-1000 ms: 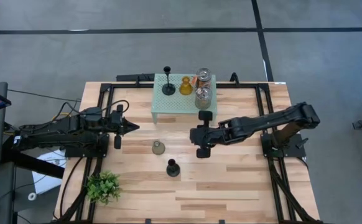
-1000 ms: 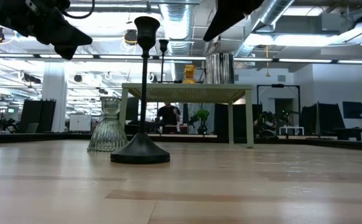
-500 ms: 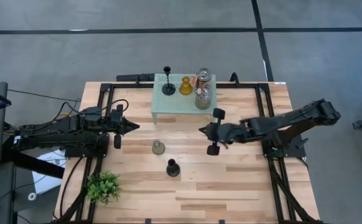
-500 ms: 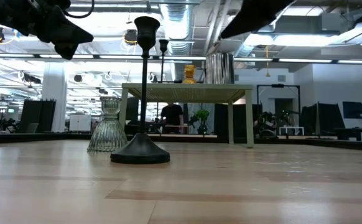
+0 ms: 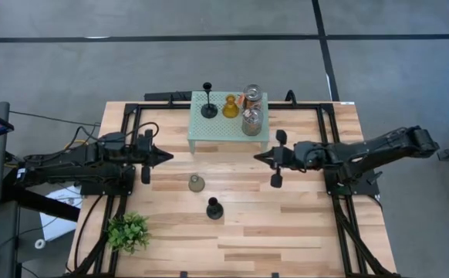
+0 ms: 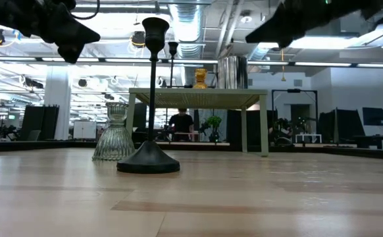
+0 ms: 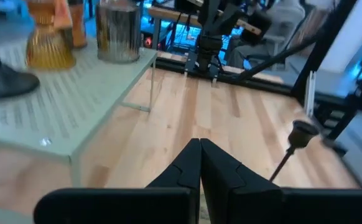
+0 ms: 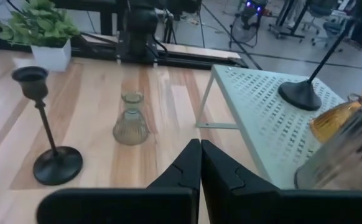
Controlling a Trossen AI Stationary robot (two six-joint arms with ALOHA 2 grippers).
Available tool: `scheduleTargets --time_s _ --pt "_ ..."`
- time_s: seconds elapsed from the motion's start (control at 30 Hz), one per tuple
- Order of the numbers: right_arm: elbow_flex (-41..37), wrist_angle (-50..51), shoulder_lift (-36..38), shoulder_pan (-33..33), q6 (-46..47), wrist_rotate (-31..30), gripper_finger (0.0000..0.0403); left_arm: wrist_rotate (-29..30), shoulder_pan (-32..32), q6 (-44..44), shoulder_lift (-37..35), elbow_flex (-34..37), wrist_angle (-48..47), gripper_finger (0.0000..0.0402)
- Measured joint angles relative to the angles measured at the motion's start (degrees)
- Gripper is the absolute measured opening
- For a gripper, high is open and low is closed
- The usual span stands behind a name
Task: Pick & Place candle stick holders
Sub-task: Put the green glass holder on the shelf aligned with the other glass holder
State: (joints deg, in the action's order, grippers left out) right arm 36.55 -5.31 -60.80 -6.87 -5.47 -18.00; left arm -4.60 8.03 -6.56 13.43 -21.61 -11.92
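A mint-green rack (image 5: 228, 127) at the far middle bears a black holder (image 5: 208, 110), an amber glass holder (image 5: 230, 106) and two clear jar-like holders (image 5: 251, 121). A grey-olive holder (image 5: 197, 183) and a second black holder (image 5: 214, 208) stand upright on their bases on the table nearer the front; both also show in the right wrist view, the grey-olive one (image 8: 130, 121) and the black one (image 8: 47, 124). My left gripper (image 5: 167, 157) is shut and empty left of the rack. My right gripper (image 5: 257, 157) is shut and empty right of the grey-olive holder.
A green leafy plant (image 5: 128, 231) stands at the near left corner. Black frame rails (image 5: 129, 116) run along the table's left, right and far sides. Bare wood lies between the two grippers and along the near edge.
My right gripper has drawn back toward the table's right edge, away from the grey-olive holder and the black holder on the table. The holders have kept their places.
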Motion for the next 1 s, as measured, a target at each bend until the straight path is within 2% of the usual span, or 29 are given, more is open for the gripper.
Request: scheduleTargets --time_s 0.2,0.37,0.5,0.6,0.77,1.0 --pt "-6.7 -8.3 1.1 0.3 0.0 0.0 0.0000 1.1 0.0 -8.2 5.1 0.0 0.7 0.0007" --pt "-10.6 -13.4 1.4 0.3 0.1 -0.4 0.0000 2.5 -0.1 -7.5 13.3 0.0 10.2 0.0004" --pt "-11.3 -13.0 2.2 0.3 0.2 -0.5 0.0000 2.9 -0.4 -8.7 18.9 -2.0 10.5 0.0004" --pt "-12.3 -11.4 3.8 0.4 -0.5 -3.2 0.0000 3.1 -0.5 -13.0 23.1 -3.7 10.0 0.0004" --pt "-14.5 -7.9 8.0 1.6 0.0 -6.3 0.0000 3.1 -2.1 -19.2 29.6 -8.6 0.6 0.0004" --pt "-16.8 -6.8 13.5 3.8 0.3 -7.3 0.0000 3.1 -5.0 -24.2 32.9 -20.6 -14.1 0.0003"
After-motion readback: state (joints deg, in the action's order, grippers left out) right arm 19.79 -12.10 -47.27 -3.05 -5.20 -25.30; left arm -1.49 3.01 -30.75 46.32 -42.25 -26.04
